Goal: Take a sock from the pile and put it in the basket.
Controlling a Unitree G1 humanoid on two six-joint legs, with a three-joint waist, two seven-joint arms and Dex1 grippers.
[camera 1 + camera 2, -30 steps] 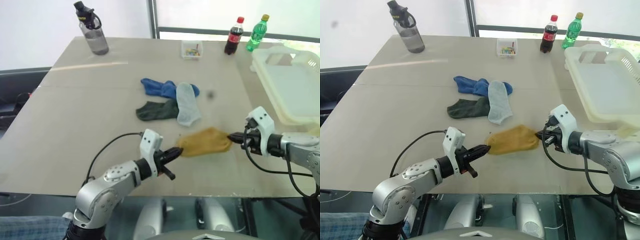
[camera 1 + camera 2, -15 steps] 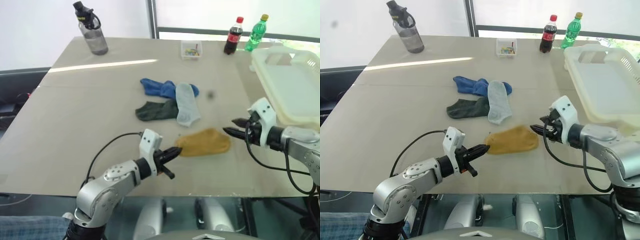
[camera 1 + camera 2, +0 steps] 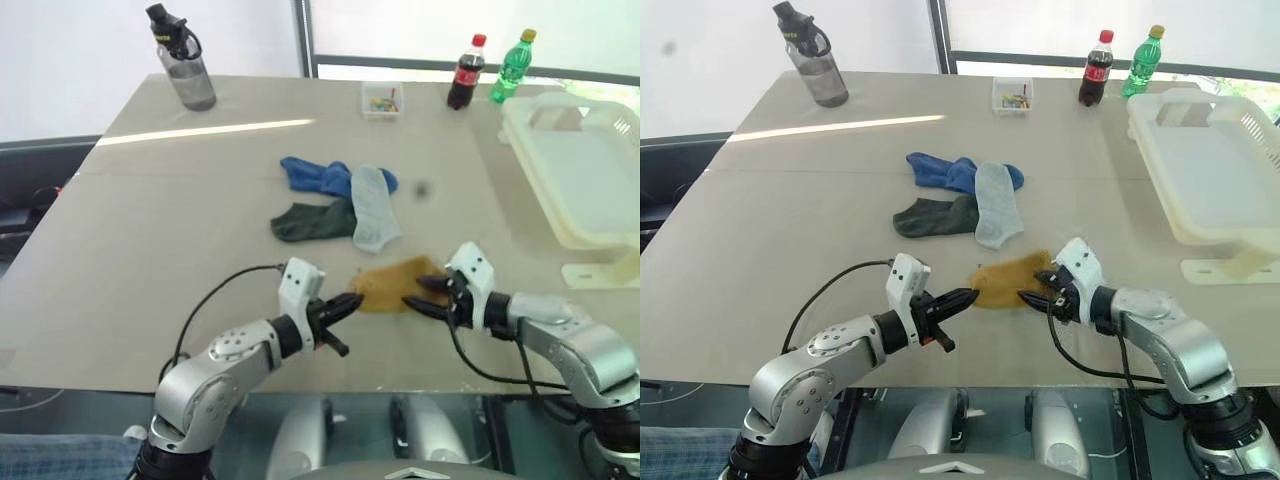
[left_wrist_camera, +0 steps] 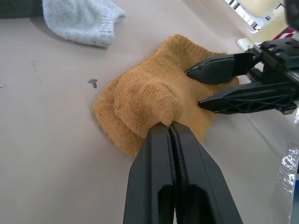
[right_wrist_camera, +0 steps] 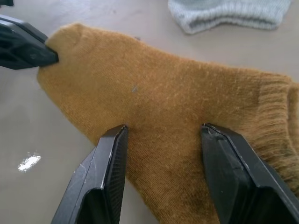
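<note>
Bright daylight from the windows at the top of the frame washes the far background white and lays a pale glare streak across the table (image 3: 150,250), shadows staying soft.

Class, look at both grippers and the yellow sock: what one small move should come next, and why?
Probably the right gripper should close. Its fingers stand open astride the middle of the sock, which lies flat on the table, while the left gripper is shut on the sock's end. With a firm second grip, the sock could then be lifted toward the basket.
</note>
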